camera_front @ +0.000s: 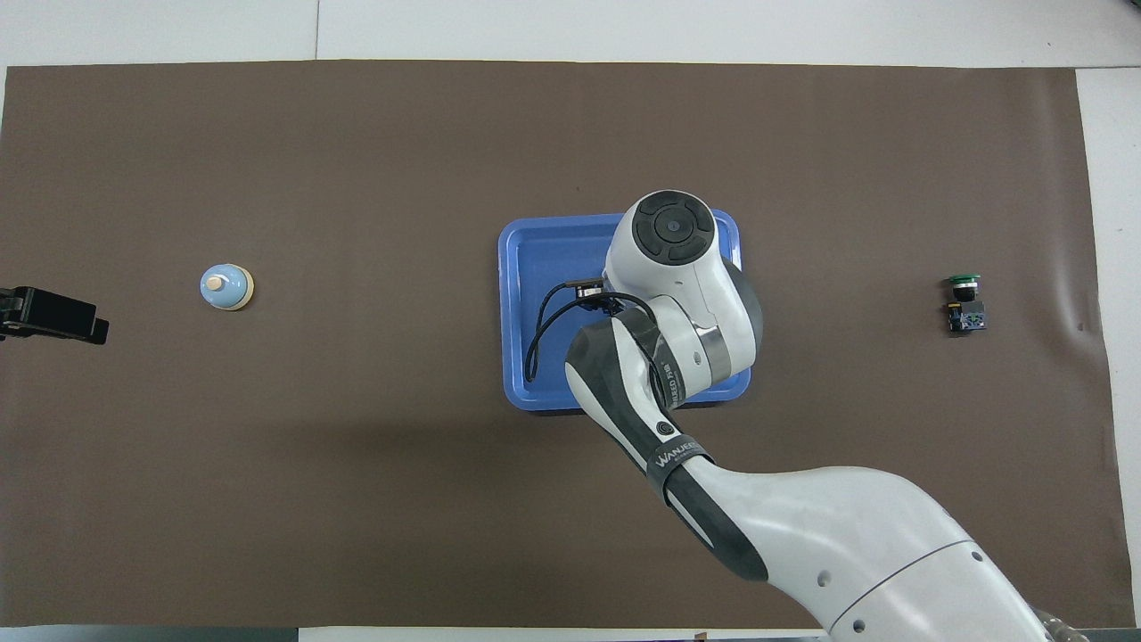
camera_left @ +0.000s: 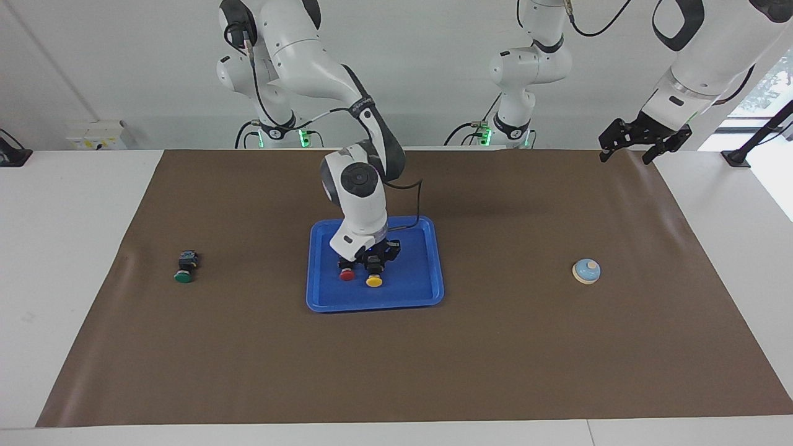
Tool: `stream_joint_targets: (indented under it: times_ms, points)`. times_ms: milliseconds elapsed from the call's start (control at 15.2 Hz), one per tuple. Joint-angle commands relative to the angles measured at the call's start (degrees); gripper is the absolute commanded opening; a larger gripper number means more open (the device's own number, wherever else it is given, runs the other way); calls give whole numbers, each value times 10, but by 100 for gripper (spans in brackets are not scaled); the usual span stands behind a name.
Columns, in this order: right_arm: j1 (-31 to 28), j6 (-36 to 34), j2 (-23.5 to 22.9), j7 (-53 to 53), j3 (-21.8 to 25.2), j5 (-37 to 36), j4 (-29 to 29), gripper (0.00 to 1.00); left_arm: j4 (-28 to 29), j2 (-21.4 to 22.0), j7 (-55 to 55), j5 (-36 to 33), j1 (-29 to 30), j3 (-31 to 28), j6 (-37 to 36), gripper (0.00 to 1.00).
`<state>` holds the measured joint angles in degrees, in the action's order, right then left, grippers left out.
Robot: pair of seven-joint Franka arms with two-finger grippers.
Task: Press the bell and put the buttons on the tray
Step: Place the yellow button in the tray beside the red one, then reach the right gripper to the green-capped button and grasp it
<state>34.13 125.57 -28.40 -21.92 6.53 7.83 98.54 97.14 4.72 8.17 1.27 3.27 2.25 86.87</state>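
Note:
My right gripper [camera_left: 374, 262] is down in the blue tray [camera_left: 421, 272], shut on the black body of the yellow button [camera_left: 373, 282]. That button sits right beside the red button [camera_left: 347, 275], toward the left arm's end. In the overhead view the right arm's wrist hides both buttons and the gripper, and only part of the tray [camera_front: 544, 259] shows. The green button [camera_left: 183, 277] [camera_front: 963, 285] lies on the brown mat toward the right arm's end. The light-blue bell [camera_left: 586, 271] [camera_front: 226, 287] stands toward the left arm's end. My left gripper [camera_left: 624, 156] [camera_front: 53, 314] waits open, raised over the mat's edge near its base.
A brown mat [camera_left: 495, 347] covers most of the white table. The right arm's forearm [camera_front: 802, 526] stretches over the mat from the robots' end to the tray. The left arm's base [camera_left: 513, 127] stands at the table's edge.

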Motion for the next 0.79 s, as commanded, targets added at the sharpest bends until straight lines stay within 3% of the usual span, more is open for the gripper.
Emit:
stream_joint_targets:
  times_ms: [0, 264, 396, 528, 726]
  points:
    - [-3, -32, 12, -16, -5, 10, -8, 100, -5, 4, 5, 0, -1, -2, -7, 100]
    - [-38, -90, 41, 37, 25, -55, -28, 100, -5, 4, 5, 0, -1, -2, -7, 100]
    - [-98, -123, 55, 166, 30, -72, -25, 100, -5, 4, 5, 0, -1, -2, -7, 100]
    - [-164, -139, 70, 217, 30, -72, -8, 100, -5, 4, 5, 0, -1, -2, -7, 100]
    - [-258, -117, 94, 306, 30, -72, 54, 100, -5, 4, 5, 0, -1, -2, -7, 100]
